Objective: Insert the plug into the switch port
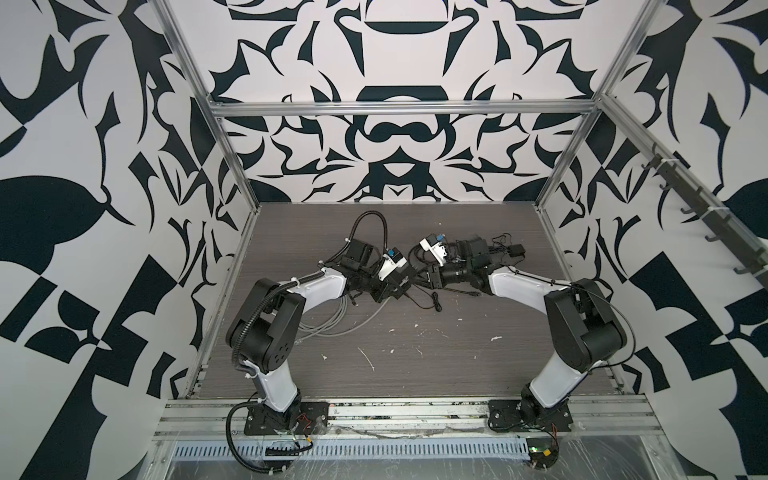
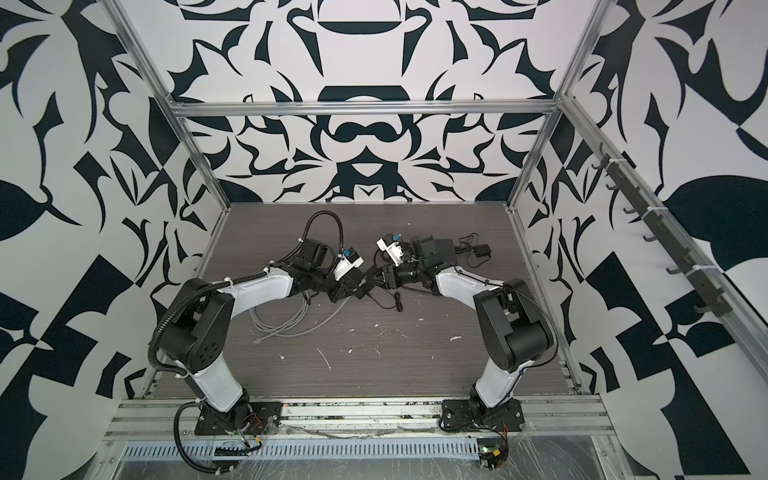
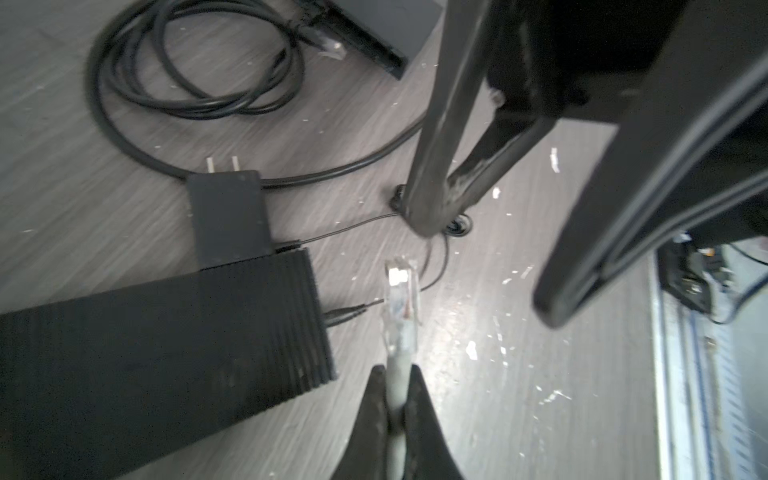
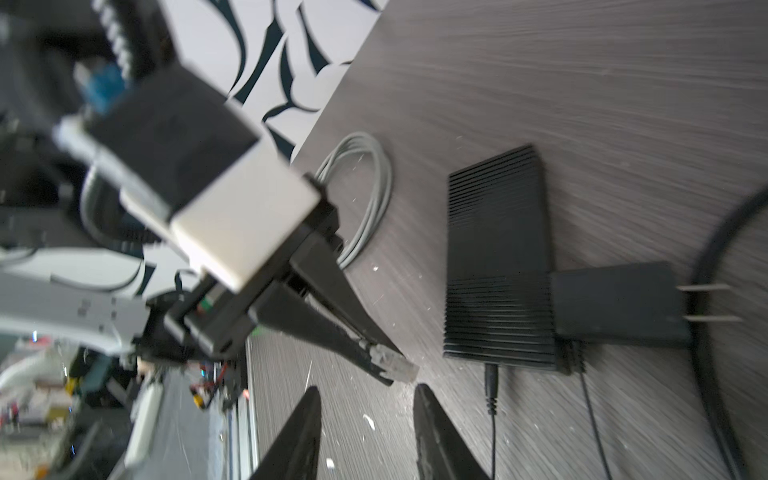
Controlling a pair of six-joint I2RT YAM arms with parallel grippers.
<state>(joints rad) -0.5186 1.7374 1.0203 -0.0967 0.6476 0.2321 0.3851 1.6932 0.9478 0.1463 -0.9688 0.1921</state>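
Observation:
My left gripper (image 3: 397, 374) is shut on a grey cable just behind its clear plug (image 3: 401, 299), which sticks out past the fingertips above the table. A black ribbed box, the switch (image 3: 166, 340), lies close beside the plug. Its ports do not show. In the right wrist view my right gripper (image 4: 368, 399) stands open and empty, a short way from the plug (image 4: 395, 363) and beside the switch (image 4: 498, 266). In both top views the two grippers meet near mid-table, left gripper (image 1: 409, 284) facing right gripper (image 1: 428, 277).
A black power adapter (image 4: 619, 303) with bare prongs rests against the switch, and a barrel connector (image 4: 491, 384) sits at the switch's edge. The grey cable coil (image 1: 332, 322) lies front left. A black cable coil (image 3: 187, 75) and a second black box (image 3: 374, 29) lie beyond.

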